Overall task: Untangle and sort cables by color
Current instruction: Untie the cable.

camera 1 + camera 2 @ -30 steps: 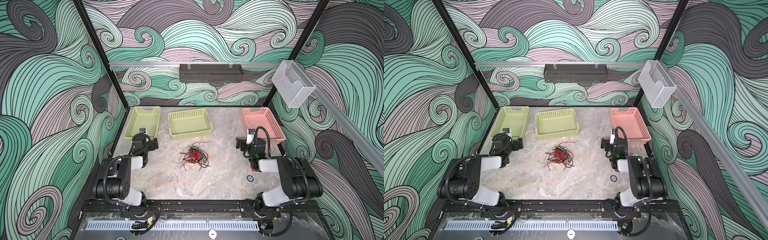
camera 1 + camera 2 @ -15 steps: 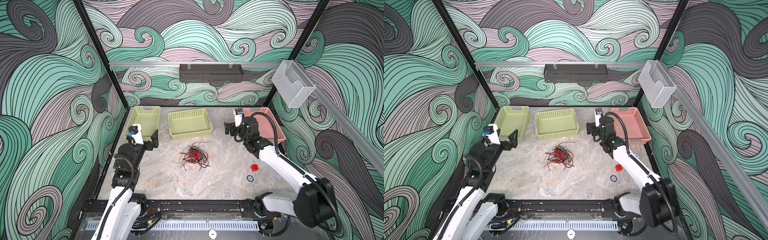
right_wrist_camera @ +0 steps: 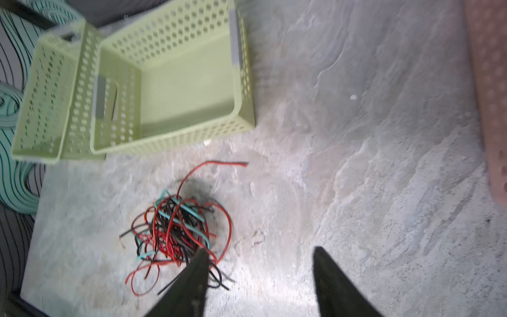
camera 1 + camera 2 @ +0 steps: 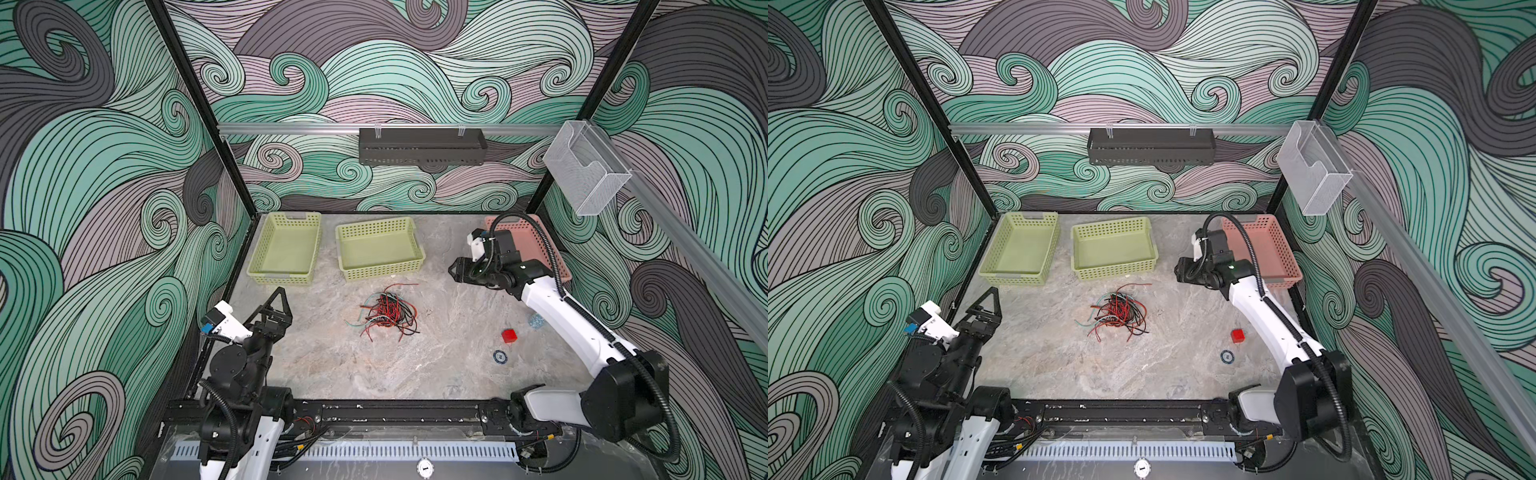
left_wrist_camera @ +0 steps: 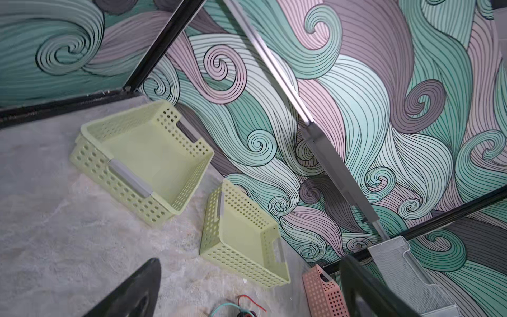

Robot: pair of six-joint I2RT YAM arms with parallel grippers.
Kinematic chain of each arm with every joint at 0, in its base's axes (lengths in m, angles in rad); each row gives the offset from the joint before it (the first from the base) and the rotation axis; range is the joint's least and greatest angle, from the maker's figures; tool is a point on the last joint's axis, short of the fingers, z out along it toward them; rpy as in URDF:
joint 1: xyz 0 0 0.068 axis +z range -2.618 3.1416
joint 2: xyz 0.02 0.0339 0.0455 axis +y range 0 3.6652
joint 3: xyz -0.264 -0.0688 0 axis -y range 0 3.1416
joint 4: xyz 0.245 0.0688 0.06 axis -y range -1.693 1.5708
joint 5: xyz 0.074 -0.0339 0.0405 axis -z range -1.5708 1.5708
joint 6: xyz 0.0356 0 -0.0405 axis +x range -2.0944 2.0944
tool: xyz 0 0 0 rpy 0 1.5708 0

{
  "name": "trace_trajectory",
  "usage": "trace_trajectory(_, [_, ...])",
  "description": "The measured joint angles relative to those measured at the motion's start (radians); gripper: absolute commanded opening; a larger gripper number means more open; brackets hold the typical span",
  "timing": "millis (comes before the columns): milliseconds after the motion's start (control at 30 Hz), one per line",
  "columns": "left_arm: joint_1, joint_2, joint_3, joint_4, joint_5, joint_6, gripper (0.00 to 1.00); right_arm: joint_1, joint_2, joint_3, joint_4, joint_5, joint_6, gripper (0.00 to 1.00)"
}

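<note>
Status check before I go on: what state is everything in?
cables: one tangled pile, unsorted.
left green basket: empty.
middle green basket: empty.
pink basket: empty where visible.
left gripper: open, empty.
right gripper: open, empty.

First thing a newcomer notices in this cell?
Loudest are the walls, covered in teal, mauve and grey swirls. In the middle of the table lies a tangle of red, black and teal cables. Along the far edge stand three baskets: the yellow-green corner basket and the yellow-green middle basket, both empty, and the pink basket, partly behind the right arm.
</note>
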Motion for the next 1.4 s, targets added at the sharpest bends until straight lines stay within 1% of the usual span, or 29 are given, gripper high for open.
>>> trace_trajectory(67, [0.0,0.034,-0.07,0.044,0.079,-0.034,0.99,0.07,0.022,0.014,-0.02,-0.02,-0.01,0.37])
trace_trajectory(100, [0.0,0.076,-0.108,0.075,0.129,-0.053,0.97,0.113,0.038,0.021,-0.024,-0.029,-0.018,0.34])
trace_trajectory(133, [-0.001,0.129,-0.139,0.109,0.178,-0.072,0.96,0.149,0.055,0.025,-0.025,-0.039,-0.024,0.34])
trace_trajectory(167, [-0.005,0.185,-0.161,0.136,0.219,-0.085,0.95,0.182,0.072,0.026,-0.023,-0.052,-0.028,0.34])
trace_trajectory(233, [-0.032,0.328,-0.194,0.181,0.29,-0.101,0.94,0.245,0.114,0.026,-0.019,-0.086,-0.035,0.39])
trace_trajectory(267, [-0.06,0.394,-0.192,0.184,0.311,-0.095,0.94,0.266,0.136,0.026,-0.013,-0.099,-0.038,0.42])
trace_trajectory(333, [-0.135,0.513,-0.165,0.174,0.321,-0.059,0.94,0.302,0.183,0.026,0.001,-0.119,-0.049,0.46])
trace_trajectory(433, [-0.238,0.651,-0.08,0.163,0.324,0.0,0.93,0.336,0.251,0.028,0.012,-0.133,-0.069,0.45])
trace_trajectory(500, [-0.278,0.718,-0.034,0.185,0.332,0.023,0.92,0.343,0.291,0.031,0.019,-0.132,-0.087,0.4])
trace_trajectory(567, [-0.3,0.762,-0.021,0.212,0.336,0.031,0.92,0.343,0.316,0.037,0.02,-0.128,-0.095,0.31])
trace_trajectory(633, [-0.315,0.792,-0.021,0.22,0.337,0.035,0.92,0.342,0.337,0.05,0.022,-0.114,-0.106,0.2])
trace_trajectory(700, [-0.326,0.806,-0.021,0.22,0.337,0.036,0.92,0.342,0.352,0.064,0.023,-0.103,-0.116,0.06])
trace_trajectory(733, [-0.33,0.806,-0.021,0.22,0.337,0.037,0.92,0.342,0.356,0.069,0.024,-0.1,-0.12,0.02])
trace_trajectory(767, [-0.332,0.805,-0.021,0.219,0.337,0.039,0.92,0.342,0.357,0.071,0.026,-0.097,-0.121,0.0])
trace_trajectory(933, [-0.338,0.763,-0.019,0.211,0.328,0.044,0.92,0.344,0.318,0.072,0.024,-0.074,-0.122,0.0])
trace_trajectory(1167, [-0.338,0.721,0.002,0.193,0.306,0.053,0.92,0.354,0.122,0.085,0.016,-0.009,-0.122,0.0])
trace_trajectory(1267, [-0.339,0.721,0.01,0.189,0.298,0.057,0.92,0.356,0.065,0.106,0.008,0.01,-0.122,0.0])
trace_trajectory(1400, [-0.339,0.726,0.01,0.185,0.294,0.057,0.92,0.363,0.024,0.169,-0.027,0.038,-0.122,0.0])
